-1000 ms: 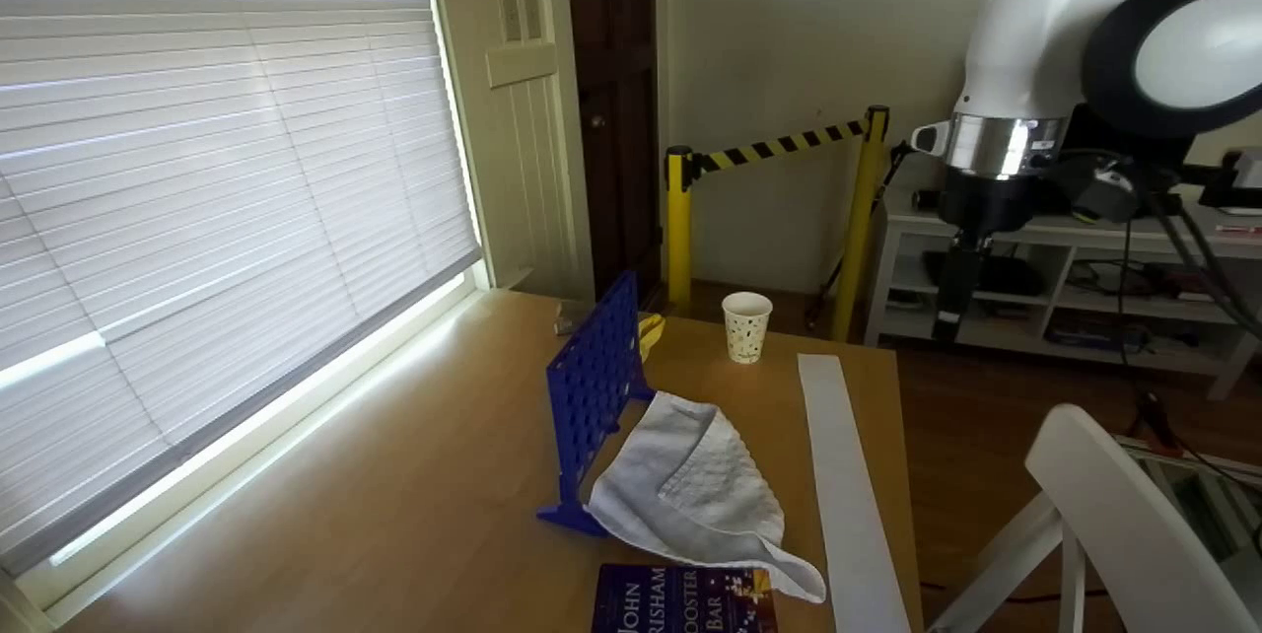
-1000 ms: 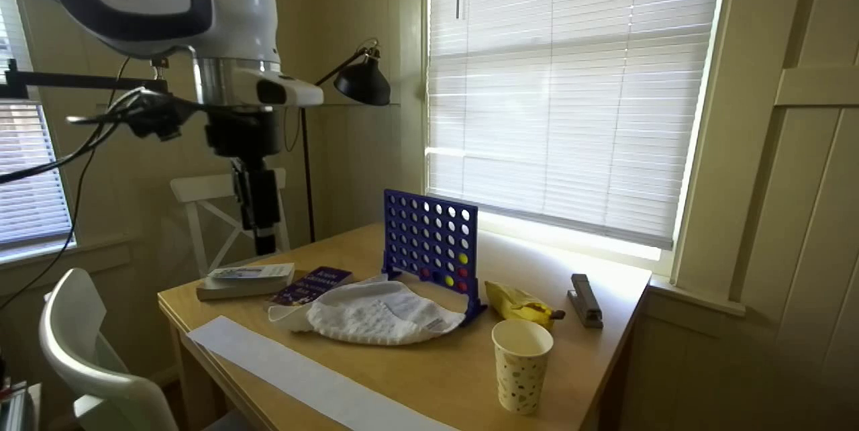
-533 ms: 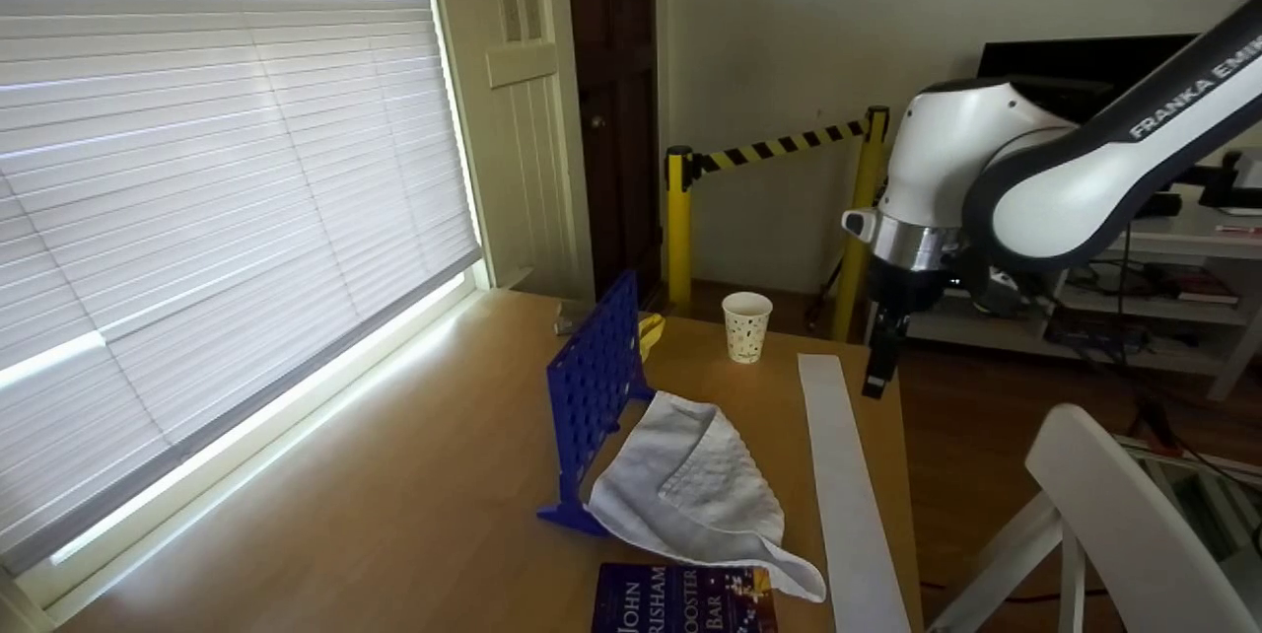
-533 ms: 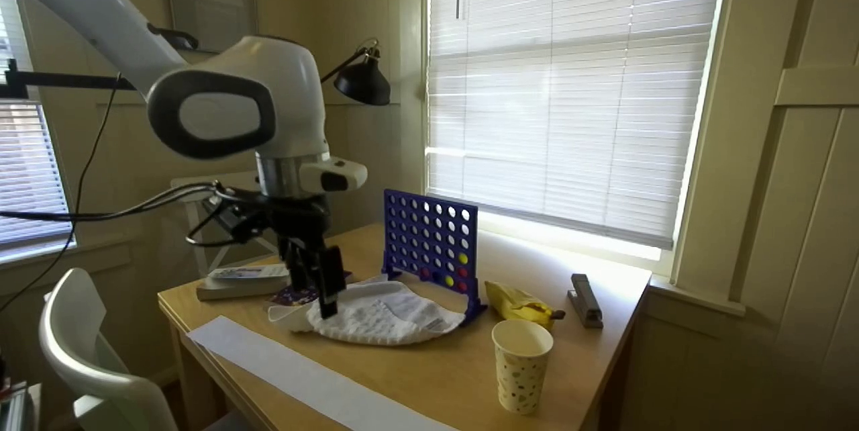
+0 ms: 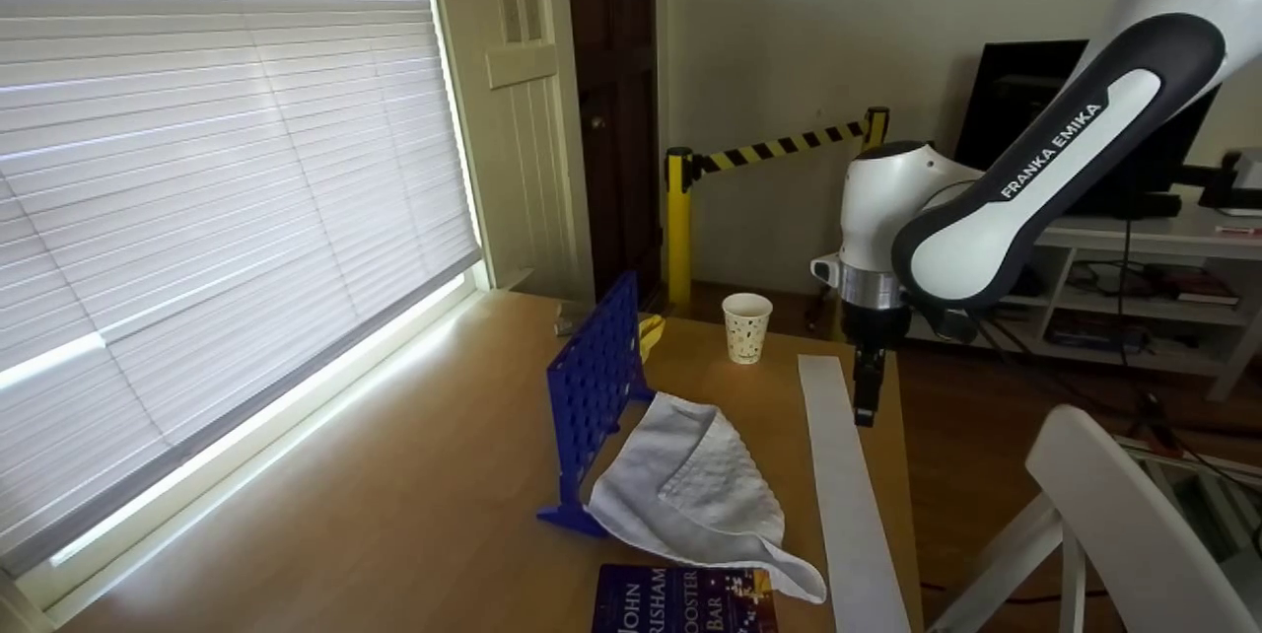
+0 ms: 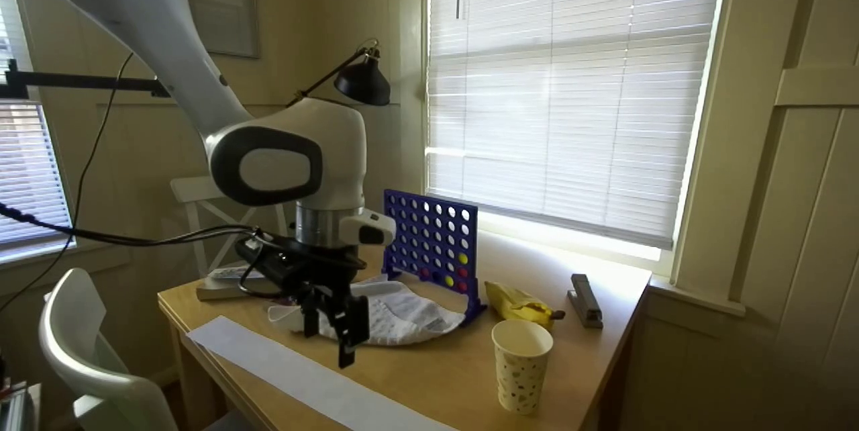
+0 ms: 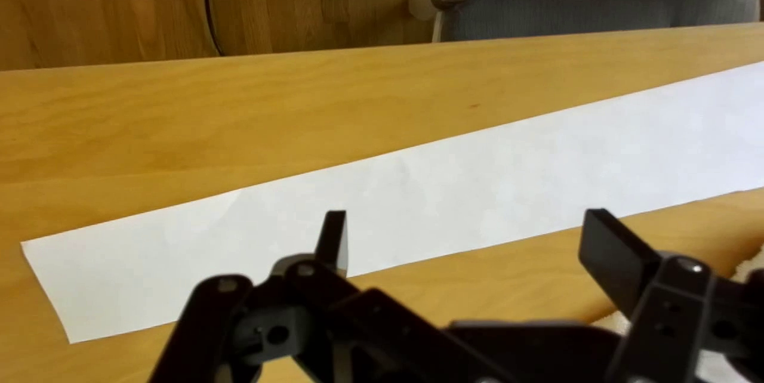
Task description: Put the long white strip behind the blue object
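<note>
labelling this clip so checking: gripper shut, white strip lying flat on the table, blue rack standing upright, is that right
Not quite: the gripper is open; the wrist view shows its fingers spread apart. The white strip does lie flat on the table, and the blue rack stands upright.

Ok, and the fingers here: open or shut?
Open: the wrist view shows the fingers wide apart with nothing gripped; the white strip lies flat on the table.
</note>
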Motion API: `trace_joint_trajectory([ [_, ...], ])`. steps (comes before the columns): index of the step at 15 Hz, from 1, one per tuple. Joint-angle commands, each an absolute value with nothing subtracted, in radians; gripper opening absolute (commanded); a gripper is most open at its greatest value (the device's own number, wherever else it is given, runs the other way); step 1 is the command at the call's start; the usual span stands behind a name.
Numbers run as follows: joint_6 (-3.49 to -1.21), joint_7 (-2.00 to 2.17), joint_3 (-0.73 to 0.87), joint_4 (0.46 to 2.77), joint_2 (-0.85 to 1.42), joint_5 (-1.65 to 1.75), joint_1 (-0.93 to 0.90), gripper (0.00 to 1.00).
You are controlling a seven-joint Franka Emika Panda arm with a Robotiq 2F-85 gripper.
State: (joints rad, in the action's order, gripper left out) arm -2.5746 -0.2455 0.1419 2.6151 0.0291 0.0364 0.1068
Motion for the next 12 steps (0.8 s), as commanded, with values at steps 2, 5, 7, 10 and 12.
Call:
trace_joint_trajectory([
  [2, -2.551, -0.452, 0.142, 2.593, 0.043, -0.033, 0.131, 1.0],
  [5, -2.584, -0.56, 0.142, 2.568, 0.124, -0.07, 0.149, 1.0],
  [7, -2.624, -0.603, 0.134, 2.559, 0.175, -0.082, 0.167, 1.0],
  [10, -2.769, -0.621, 0.107, 2.559, 0.246, -0.092, 0.198, 1.0],
  [12, -2.855, -0.641, 0.067, 2.561, 0.284, -0.117, 0.235, 0.99],
])
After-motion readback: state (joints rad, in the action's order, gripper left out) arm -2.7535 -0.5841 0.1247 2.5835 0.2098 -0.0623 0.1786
